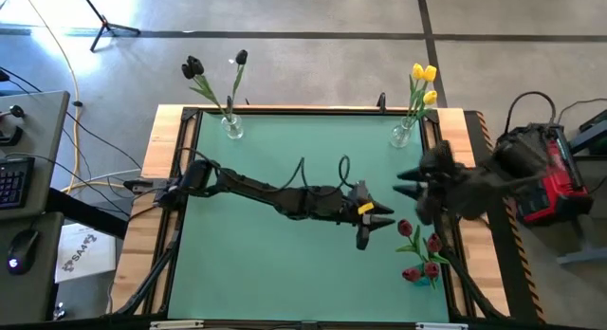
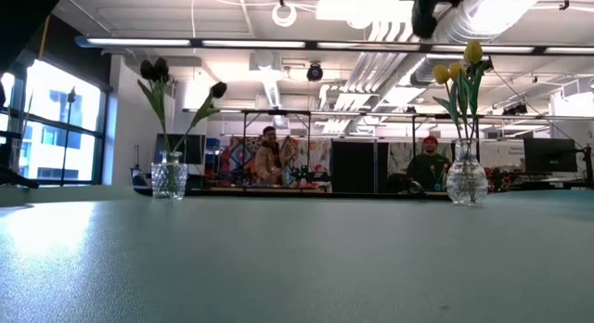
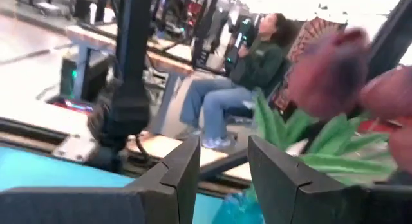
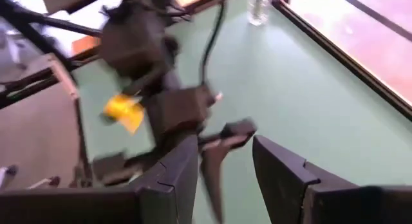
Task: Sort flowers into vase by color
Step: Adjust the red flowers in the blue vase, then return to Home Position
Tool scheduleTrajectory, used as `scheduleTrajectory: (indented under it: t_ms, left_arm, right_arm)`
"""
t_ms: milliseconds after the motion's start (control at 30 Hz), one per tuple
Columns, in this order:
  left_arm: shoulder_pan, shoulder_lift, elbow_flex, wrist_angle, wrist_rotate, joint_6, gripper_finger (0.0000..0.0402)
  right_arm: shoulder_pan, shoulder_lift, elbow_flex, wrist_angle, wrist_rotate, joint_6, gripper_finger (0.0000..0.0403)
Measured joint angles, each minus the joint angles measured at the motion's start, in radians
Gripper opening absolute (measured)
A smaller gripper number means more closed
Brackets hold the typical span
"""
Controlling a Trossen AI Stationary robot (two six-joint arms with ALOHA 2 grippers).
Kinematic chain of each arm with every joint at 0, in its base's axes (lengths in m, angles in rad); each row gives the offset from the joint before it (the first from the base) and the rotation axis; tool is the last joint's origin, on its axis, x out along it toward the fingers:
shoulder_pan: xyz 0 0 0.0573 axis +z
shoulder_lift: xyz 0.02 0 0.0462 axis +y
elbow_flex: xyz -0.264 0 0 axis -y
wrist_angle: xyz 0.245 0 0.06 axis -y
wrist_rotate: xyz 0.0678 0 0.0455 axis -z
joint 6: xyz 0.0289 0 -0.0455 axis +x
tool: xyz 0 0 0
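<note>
Four red tulips (image 1: 420, 249) stand in a blue vase on the green mat near the right edge; their heads (image 3: 328, 66) and leaves fill the left wrist view close up. My left gripper (image 1: 377, 228) (image 3: 225, 159) hovers open just left of them, touching nothing. My right gripper (image 1: 406, 183) (image 4: 225, 159) is open, raised over the mat's right side and facing the left gripper. Black tulips stand in a glass vase (image 1: 232, 128) (image 2: 169, 177) at the far left. Yellow tulips stand in a glass vase (image 1: 403, 133) (image 2: 466, 182) at the far right.
The green mat (image 1: 285, 264) sits in a wooden frame (image 1: 152, 216). Both arms hang over its middle and right side; only a piece of one arm (image 2: 427, 12) shows at the top of the low view. People sit at desks beyond the far edge (image 2: 432, 161).
</note>
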Motion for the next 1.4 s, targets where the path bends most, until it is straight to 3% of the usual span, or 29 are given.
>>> scheduleTrajectory:
  t_ms: [400, 533, 933, 1167, 1400]
  left_arm:
    - [-0.032, 0.014, 0.048, -0.057, -0.003, 0.056, 0.0117]
    - [-0.038, 0.013, 0.048, -0.097, -0.084, 0.0, 0.0117]
    - [-0.039, -0.023, 0.046, -0.229, -0.179, -0.002, 0.0117]
    - [-0.043, -0.057, 0.045, -0.305, -0.2, 0.016, 0.0117]
    - [-0.034, -0.158, 0.045, -0.409, -0.234, 0.08, 0.0117]
  right_arm:
    - [-0.171, 0.036, 0.0, -0.007, -0.318, -0.023, 0.0138]
    - [-0.175, 0.062, 0.0, -0.051, -0.381, -0.019, 0.0138]
    - [-0.139, 0.04, -0.114, -0.048, -0.534, 0.073, 0.0138]
    - [-0.04, -0.031, -0.109, -0.046, -0.501, 0.181, 0.0137]
    - [0.053, -0.108, -0.108, -0.042, -0.223, 0.203, 0.0138]
